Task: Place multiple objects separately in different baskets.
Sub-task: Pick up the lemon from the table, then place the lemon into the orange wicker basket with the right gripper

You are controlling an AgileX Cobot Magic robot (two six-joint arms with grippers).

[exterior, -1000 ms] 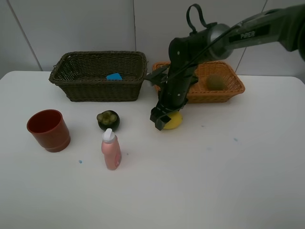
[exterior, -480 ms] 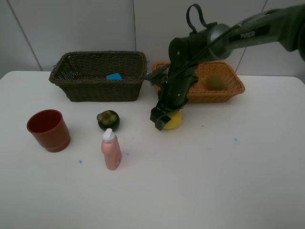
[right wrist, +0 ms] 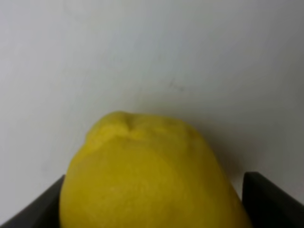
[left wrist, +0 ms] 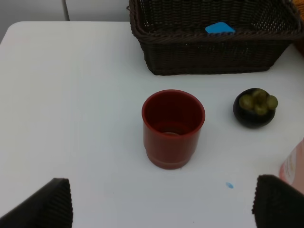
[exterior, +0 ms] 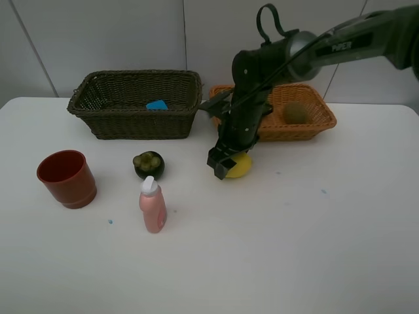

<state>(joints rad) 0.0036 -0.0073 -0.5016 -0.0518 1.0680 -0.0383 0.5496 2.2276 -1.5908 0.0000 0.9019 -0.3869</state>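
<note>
Hanging open and empty above the red plastic cup (left wrist: 173, 128), the left gripper (left wrist: 161, 204) faces more sideways than down, while the right arm slants down from upper right, right gripper (exterior: 225, 168) clamping the yellow lemon (exterior: 241, 167) just before the orange-tan basket (exterior: 325, 112), the lemon's long axis along the fingers, nub outward.

Wicker baskets: two, namely one dark olive-brown basket (exterior: 98, 125) and one orange-tan basket (exterior: 315, 128). Fruit: three, namely one lemon (exterior: 240, 167), one mangosteen (exterior: 148, 164), one kiwi (exterior: 296, 112). One red cup (exterior: 65, 178). One pink bottle (exterior: 153, 209). One blue eraser (exterior: 156, 104).
</note>
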